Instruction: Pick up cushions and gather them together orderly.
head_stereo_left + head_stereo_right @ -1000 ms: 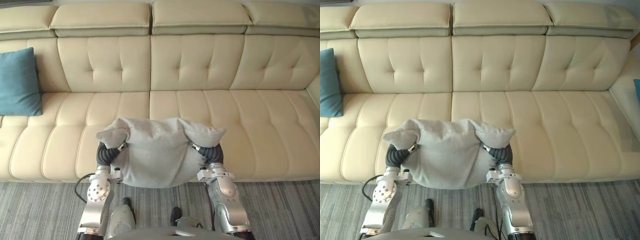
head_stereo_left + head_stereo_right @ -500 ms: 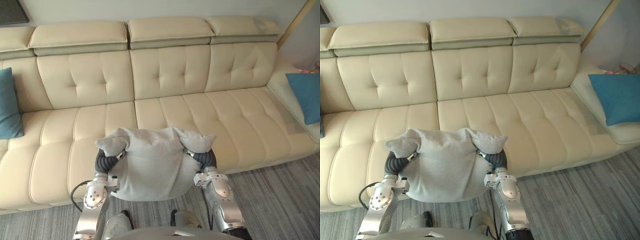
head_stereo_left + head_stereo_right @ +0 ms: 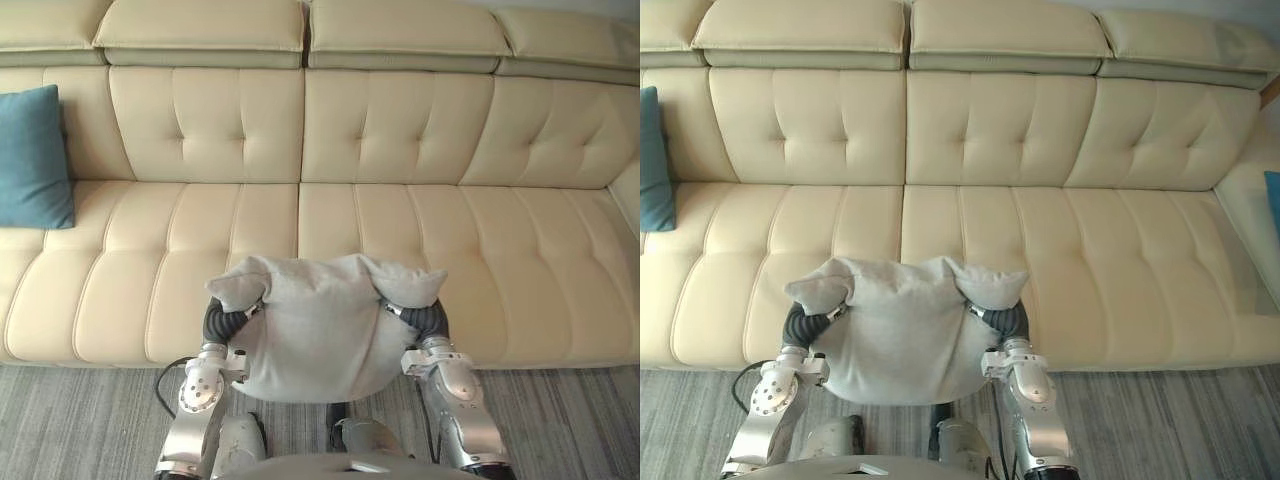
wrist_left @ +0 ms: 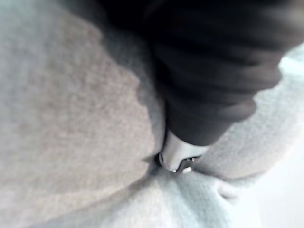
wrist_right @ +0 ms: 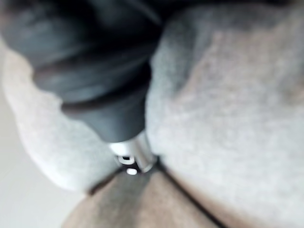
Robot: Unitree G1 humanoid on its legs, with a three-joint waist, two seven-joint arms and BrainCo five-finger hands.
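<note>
Here, sofa (image 3: 420, 220), carpet (image 3: 80, 420), cushion (image 3: 320, 330) burying left robot hand (image 3: 222, 322), right robot hand (image 3: 430, 318), both gripping it

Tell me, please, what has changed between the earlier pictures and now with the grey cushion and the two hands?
The grey cushion and both hands have moved down a little. The view swung toward the right end of the cream sofa and back, which is the camera turning. The grey cushion stays between the left hand and the right hand, over the sofa's front edge. The teal cushion leans at its left end as before.
</note>
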